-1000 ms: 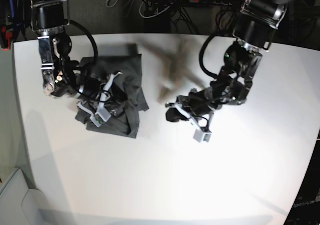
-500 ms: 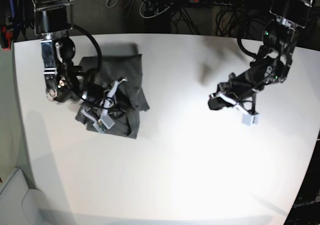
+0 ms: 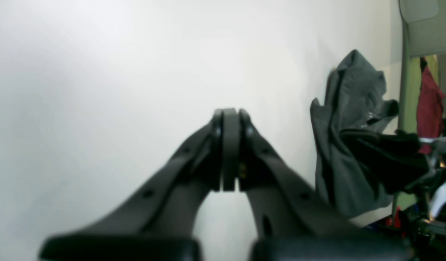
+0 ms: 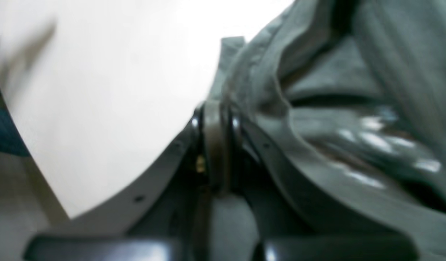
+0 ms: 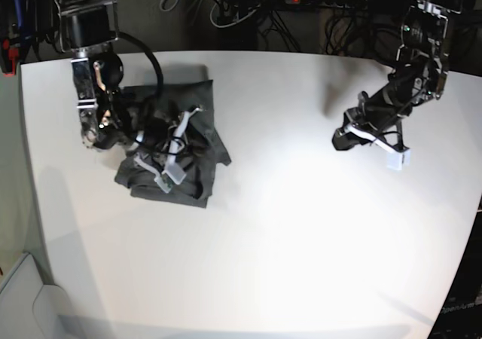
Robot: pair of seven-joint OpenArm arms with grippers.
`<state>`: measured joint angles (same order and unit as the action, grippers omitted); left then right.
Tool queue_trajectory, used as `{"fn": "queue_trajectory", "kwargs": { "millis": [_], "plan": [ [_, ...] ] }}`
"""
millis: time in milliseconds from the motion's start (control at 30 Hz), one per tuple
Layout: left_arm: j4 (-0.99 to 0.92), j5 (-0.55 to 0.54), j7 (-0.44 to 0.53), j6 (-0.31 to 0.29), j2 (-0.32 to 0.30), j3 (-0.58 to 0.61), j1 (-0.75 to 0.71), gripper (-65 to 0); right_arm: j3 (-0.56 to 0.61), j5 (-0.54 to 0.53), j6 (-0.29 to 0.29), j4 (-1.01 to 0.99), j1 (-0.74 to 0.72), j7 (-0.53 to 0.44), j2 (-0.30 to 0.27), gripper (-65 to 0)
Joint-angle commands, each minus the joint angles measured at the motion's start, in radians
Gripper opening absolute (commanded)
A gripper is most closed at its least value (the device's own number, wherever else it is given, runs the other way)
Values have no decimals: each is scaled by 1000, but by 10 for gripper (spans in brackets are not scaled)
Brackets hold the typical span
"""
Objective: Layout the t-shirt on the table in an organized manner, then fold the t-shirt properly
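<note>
**Shirt bunched far left, one pincer on it**

T-shirt lies crumpled on the white counter, far-left area. Right pincer is clenched on a fold of the cloth. Left pincer is clenched with nothing in it, over bare counter on the right, well apart from the shirt.

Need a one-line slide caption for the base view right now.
Right hand pinches the crumpled t-shirt at the white table's far-left side; left hand, shut and empty, hangs apart.
</note>
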<state>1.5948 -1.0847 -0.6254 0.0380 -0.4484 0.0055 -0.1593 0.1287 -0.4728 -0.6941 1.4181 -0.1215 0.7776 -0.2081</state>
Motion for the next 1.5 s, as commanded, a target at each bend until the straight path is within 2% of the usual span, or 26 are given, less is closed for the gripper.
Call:
{"fn": "queue_trajectory", "kwargs": {
  "millis": [0, 133, 300, 533, 800, 933, 1100, 1200, 1333, 1467],
  "plan": [
    [39, -35, 12, 15, -11, -6, -1, -648, -34, -24, -4, 72, -20, -22, -23, -625],
    [59, -35, 12, 15, -13, -11, -16, -648, -102, -22, -4, 206, 26, 59, -30, -625],
    [65, -33, 12, 15, -17, -9, -33, -648, -131, -19, -4, 260, 153, 64, -26, -626],
    [63, -33, 12, 15, -22, -11, -47, -648, -122, -16, -4, 175, 265, -74, -26, -625],
    [65, -33, 11, 15, -23, -11, -93, -648, -130, -17, -4, 128, 280, -89, -32, -627],
    [100, -33, 12, 15, -46, -12, -144, -648, -133, -20, -4, 264, 329, -89, -55, -627],
    [203, -33, 14, 21, -80, -12, -222, -648, -183, -17, -4, 461, 411, -80, -54, -626],
    [243, -32, 12, 23, -80, -12, -290, -648, -206, -17, -4, 539, 494, -79, -54, -626],
    [273, 64, 12, 23, -68, -6, -380, -648, -249, -19, -4, 565, 613, -89, -55, -627],
    [319, 185, 12, 17, -17, -5, -477, -648, -338, -19, -4, 567, 725, -91, -57, -629]
  ]
}}
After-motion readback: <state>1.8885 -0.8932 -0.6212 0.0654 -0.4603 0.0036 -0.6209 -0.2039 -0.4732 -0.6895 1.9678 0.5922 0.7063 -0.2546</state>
